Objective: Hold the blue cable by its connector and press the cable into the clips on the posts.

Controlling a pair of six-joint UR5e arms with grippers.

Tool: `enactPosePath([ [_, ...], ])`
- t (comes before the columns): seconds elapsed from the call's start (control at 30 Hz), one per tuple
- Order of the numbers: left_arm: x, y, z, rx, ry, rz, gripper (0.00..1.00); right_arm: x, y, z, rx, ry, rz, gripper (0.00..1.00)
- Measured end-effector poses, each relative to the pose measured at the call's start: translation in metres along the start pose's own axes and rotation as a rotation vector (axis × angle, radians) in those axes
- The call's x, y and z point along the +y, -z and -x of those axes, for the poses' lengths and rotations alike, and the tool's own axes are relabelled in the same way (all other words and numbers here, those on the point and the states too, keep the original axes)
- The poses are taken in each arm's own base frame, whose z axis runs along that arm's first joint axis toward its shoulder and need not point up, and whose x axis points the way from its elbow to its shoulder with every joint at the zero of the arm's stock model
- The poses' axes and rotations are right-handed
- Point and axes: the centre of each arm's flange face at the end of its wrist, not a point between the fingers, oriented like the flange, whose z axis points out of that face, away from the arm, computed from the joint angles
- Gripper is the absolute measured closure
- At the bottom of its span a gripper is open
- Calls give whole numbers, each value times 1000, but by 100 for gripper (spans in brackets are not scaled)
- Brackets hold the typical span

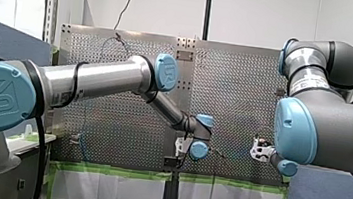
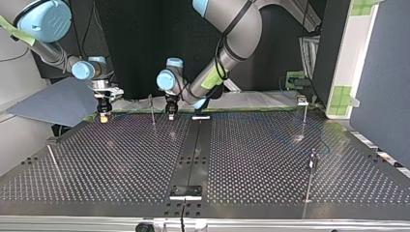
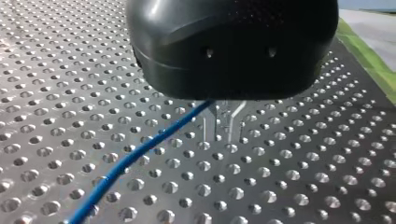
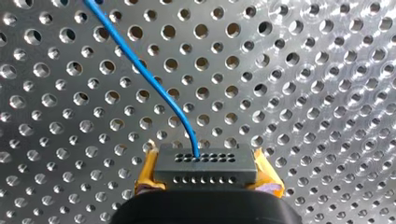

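There are two arms, and each one has one set of jaws. There is one blue cable (image 4: pixel 140 65) with one black connector (image 4: pixel 205 173) at its end.

My right gripper (image 4: pixel 206 163) has its jaws closed on the connector, with one of the two yellow pads (image 4: pixel 148 170) on each side. The face of the connector shows two rows of small holes, and the cable comes out of the upper row. From there the cable runs away in a curve, over the perforated desk (image 2: pixel 121 159).

In the left wrist view the blue cable comes out from under the black body of my left gripper (image 3: pixel 218 137) and runs off close over the desk. I cannot tell if these jaws hold the cable.

In the top view both grippers hang low at the far edge of the desk. My right one is at the view's left. I count four thin posts (image 2: pixel 152 110) on the desk. One stands between the two grippers, two stand at the view's right, and one leans at the view's left.

The only writing I can read is on the blue joint caps (image 1: pixel 166 72) in the front view, where a logo looks like the letters UR.
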Motion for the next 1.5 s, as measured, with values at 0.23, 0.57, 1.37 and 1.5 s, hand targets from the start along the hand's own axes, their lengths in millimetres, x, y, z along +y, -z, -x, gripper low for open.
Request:
enactPosePath([
  [0.23,2,8,-12,4,-1,15,5,-2,0,1,-5,-2,-8,100],
  [0.57,0,22,-32,50,-58,-47,2,-6,0,1,-11,-6,-12,100],
  [1.37,-53,84,-8,63,-115,-264,2,-14,1,4,-22,-12,-23,100],
  [1.5,-57,90,-10,79,-119,-279,2,-14,1,4,-23,-13,-23,100],
])
